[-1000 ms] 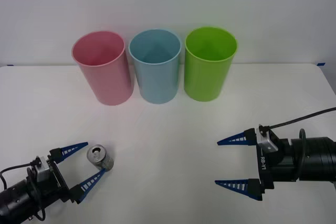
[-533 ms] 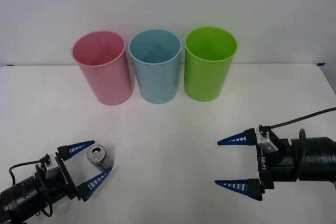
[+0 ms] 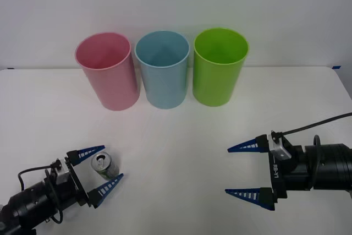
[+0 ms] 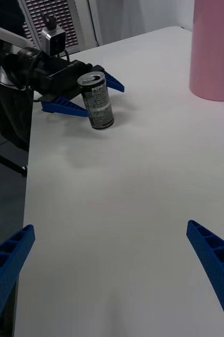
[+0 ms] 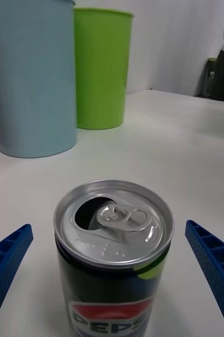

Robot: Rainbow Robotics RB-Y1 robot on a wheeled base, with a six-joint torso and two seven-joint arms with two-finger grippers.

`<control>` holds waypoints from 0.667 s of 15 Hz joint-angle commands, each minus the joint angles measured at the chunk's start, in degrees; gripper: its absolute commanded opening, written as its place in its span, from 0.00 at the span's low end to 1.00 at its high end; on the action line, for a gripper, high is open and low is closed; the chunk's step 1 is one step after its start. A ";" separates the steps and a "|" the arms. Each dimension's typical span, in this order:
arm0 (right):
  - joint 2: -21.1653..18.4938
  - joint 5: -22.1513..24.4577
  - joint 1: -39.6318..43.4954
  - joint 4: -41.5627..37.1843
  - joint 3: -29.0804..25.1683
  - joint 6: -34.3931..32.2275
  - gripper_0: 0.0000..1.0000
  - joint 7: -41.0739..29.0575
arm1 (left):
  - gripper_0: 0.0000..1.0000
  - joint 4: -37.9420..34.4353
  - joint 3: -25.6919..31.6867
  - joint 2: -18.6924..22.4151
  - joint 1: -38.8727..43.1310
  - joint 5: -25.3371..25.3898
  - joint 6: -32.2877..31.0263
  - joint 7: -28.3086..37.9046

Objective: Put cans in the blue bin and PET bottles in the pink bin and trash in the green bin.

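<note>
A small dark drink can (image 3: 104, 165) with a silver opened top stands upright on the white table near its front left. My left gripper (image 3: 100, 168) is open, one blue finger on each side of the can (image 5: 114, 253), not touching it. From the right wrist view the can (image 4: 96, 101) shows between those same fingers. The pink bin (image 3: 107, 70), the blue bin (image 3: 163, 68) and the green bin (image 3: 219, 65) stand in a row at the back. My right gripper (image 3: 246, 171) hovers open at the front right with nothing between its fingers.
The white table (image 3: 176, 136) stretches bare between the bins and the grippers. A white wall rises right behind the bins. The table's left edge (image 4: 27, 158) drops off beside the can in the right wrist view.
My left gripper has slid forward and to the right, so its open fingers now reach around the can. The can, the bins and the right arm have stayed put.
</note>
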 commanded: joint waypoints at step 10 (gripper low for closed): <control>0.00 0.00 0.00 0.00 0.00 0.00 1.00 0.00 | 1.00 2.23 -0.09 -0.37 -1.75 -0.72 -0.05 -1.07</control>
